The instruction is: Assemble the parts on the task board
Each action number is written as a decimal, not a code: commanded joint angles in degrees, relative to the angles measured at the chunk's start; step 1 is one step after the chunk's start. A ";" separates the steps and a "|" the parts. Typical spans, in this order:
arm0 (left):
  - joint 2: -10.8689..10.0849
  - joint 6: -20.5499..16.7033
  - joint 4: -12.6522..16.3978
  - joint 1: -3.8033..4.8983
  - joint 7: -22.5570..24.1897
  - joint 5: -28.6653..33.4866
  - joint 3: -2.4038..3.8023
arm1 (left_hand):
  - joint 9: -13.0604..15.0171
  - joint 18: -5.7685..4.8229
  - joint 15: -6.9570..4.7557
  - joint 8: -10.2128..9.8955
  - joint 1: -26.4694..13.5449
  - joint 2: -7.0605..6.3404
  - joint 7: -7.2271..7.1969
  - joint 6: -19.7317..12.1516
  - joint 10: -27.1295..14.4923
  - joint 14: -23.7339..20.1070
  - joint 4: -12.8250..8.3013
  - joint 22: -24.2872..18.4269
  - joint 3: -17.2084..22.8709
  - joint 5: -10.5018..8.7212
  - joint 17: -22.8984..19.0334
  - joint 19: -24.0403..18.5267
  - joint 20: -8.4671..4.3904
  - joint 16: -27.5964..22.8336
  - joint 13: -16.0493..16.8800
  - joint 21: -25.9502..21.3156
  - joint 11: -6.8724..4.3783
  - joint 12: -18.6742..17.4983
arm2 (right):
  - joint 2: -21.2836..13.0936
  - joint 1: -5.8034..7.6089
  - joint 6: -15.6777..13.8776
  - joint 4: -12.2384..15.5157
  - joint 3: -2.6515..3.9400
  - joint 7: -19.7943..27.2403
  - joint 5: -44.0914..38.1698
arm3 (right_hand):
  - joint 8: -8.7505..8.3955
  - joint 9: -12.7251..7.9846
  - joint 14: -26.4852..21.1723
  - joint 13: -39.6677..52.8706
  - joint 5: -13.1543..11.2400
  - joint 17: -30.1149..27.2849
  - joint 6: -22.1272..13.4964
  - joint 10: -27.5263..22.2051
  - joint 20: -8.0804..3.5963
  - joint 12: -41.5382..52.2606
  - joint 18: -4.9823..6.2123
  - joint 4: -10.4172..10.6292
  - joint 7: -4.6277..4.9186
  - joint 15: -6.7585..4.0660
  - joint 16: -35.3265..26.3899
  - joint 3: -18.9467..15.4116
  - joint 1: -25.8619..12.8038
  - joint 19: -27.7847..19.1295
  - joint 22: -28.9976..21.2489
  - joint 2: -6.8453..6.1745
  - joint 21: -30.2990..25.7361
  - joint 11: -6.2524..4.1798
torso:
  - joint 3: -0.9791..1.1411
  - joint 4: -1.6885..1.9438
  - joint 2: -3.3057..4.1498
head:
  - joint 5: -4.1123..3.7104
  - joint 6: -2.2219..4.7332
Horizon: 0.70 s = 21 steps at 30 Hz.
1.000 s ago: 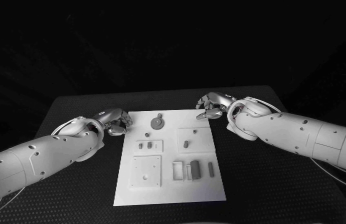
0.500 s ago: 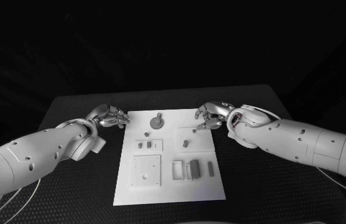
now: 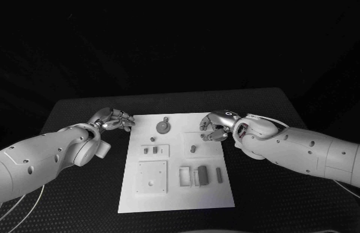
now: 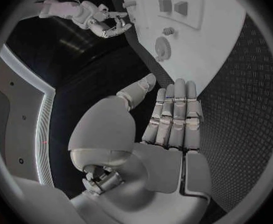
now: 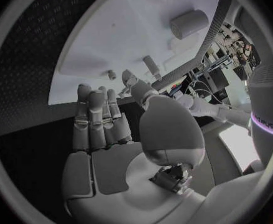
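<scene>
Black textured surface (image 3: 82,191) w/ a white task board (image 3: 176,202) lying flat in the middle. Two white arms reach in from either side toward the board's far end.

Left hand (image 3: 112,120) sits just off the board's far-left corner, over the bare surface. In the left wrist view its fingers (image 4: 175,112) lie straight and side by side, thumb out to one side, holding nothing.

Right hand (image 3: 215,125) is over the board's far-right part, above a raised square plate. Right wrist view shows its fingers (image 5: 96,117) extended together, palm flat, thumb apart, nothing held.

On the board, grey parts: a round disc part (image 3: 163,126) near the far edge at centre; a small peg (image 3: 153,139) just nearer than it; an oval part (image 3: 193,149) on the raised plate; two small blocks (image 3: 151,151) on a plate at left; a thick cylinder beside two empty trays near the near-right; a slim bar (image 3: 219,176) beside them. All parts lie on the board, untouched by the hands.
</scene>
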 commanded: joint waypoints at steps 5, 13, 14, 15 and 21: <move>-0.12 0.85 0.08 0.04 1.70 2.56 0.05 | 0.11 -1.30 0.31 0.08 -0.47 0.42 -0.05 -0.60 -0.33 0.19 -0.08 -0.35 -0.76 -0.37 0.17 -0.18 -0.29 -0.86 -0.12 -0.77 0.11 -0.06 | 0.44 -0.47 0.41 0.40 -0.33 -1.40 -8.70 | 0.61 -0.45 0.70 -3.21 -0.11 -0.08 1.30 2.65 -0.37 -3.55 1.00 0.18 -0.51 0.01 0.06 -0.70 1.24 1.15 0.05 0.07 0.02 0.16 | -0.03 0.05 0.00 | 0.05 -0.26; -0.17 1.13 -0.06 0.04 1.66 3.08 0.05 | 0.11 -1.49 0.42 0.07 -0.64 0.44 0.00 -0.72 -0.46 0.13 -0.06 -0.56 -1.12 -0.46 0.29 -0.25 -0.30 -1.35 -0.20 -1.11 0.17 -0.10 | 1.09 -1.13 -2.51 0.32 -0.51 -2.60 -10.41 | 0.52 -1.05 1.02 -4.98 -0.11 0.04 1.62 5.59 -0.52 -5.20 1.00 0.15 -0.57 -0.35 0.21 -0.92 2.00 1.71 0.17 0.46 -0.03 -0.22 | 0.03 0.03 -0.01 | 0.34 -0.50; -0.17 1.17 -0.07 0.04 1.66 3.09 0.05 | 0.11 -1.49 0.42 0.07 -0.65 0.44 0.00 -0.72 -0.47 0.13 -0.06 -0.57 -1.13 -0.46 0.29 -0.25 -0.31 -1.37 -0.21 -1.12 0.17 -0.10 | 1.14 -1.15 -2.59 0.28 -0.51 -2.71 -10.46 | 0.51 -1.08 1.03 -5.06 -0.12 0.04 1.63 5.71 -0.53 -5.28 1.00 0.15 -0.57 -0.36 0.20 -0.93 2.04 1.72 0.17 0.49 -0.04 -0.24 | 0.02 0.03 -0.01 | 0.34 -0.50; -0.17 1.22 -0.07 0.04 1.61 3.11 0.05 | 0.11 -1.51 0.43 0.07 -0.67 0.46 0.00 -0.72 -0.48 0.13 -0.05 -0.59 -1.17 -0.46 0.31 -0.25 -0.31 -1.42 -0.21 -1.15 0.18 -0.10 | 1.20 -1.16 -2.65 0.18 -0.51 -2.83 -10.53 | 0.48 -1.16 1.07 -5.22 -0.12 0.06 1.63 6.05 -0.53 -5.41 1.00 0.16 -0.55 -0.41 0.22 -0.96 2.07 1.76 0.18 0.52 -0.06 -0.30 | 0.02 0.02 -0.01 | 0.33 -0.45; -0.15 1.27 -0.11 0.04 1.51 3.14 0.05 | 0.09 -1.58 0.46 0.03 -0.76 0.51 0.04 -0.84 -0.59 0.11 -0.05 -0.68 -1.35 -0.47 0.40 -0.27 -0.32 -1.64 -0.27 -1.31 0.22 -0.14 | 1.50 -1.23 -3.83 -0.28 -0.52 -3.53 -11.37 | 0.31 -1.53 1.40 -5.98 -0.12 0.15 1.51 7.30 -0.64 -6.17 1.00 0.17 -0.45 -0.61 0.35 -1.11 2.17 2.14 0.29 0.77 -0.01 -0.49 | -0.04 0.05 -0.01 | 0.31 -0.48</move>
